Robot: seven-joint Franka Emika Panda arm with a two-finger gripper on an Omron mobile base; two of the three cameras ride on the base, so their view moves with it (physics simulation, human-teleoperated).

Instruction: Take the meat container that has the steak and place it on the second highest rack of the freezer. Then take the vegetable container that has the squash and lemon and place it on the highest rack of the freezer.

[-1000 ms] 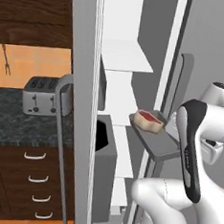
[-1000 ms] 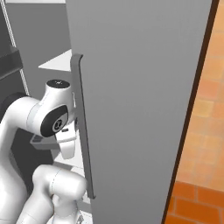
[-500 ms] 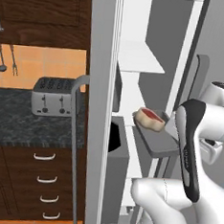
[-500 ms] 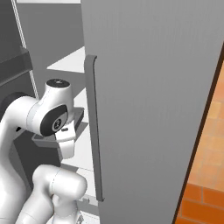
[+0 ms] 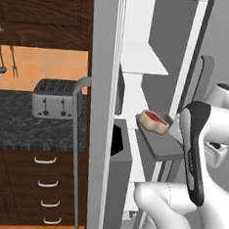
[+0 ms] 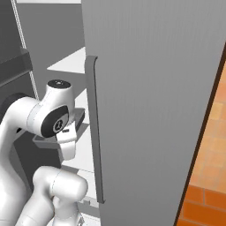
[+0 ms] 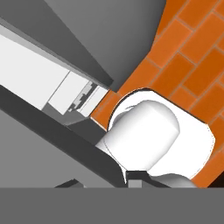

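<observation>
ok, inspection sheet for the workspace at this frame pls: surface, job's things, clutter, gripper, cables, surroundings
surface: freezer open, white shelves inside, dark bin lower down.
job's things: steak lies at the far end of a flat gray container, held level in front of the shelves, not yet on a rack. Squash and lemon: nothing seen.
clutter: nothing seen.
gripper: hidden behind the arm in the left base view, seen in the right one; shut on the gray container.
cables: nothing seen.
surroundings: toaster on dark counter, drawers below, utensils hanging on orange wall, gray door with bar handle, brick floor.
</observation>
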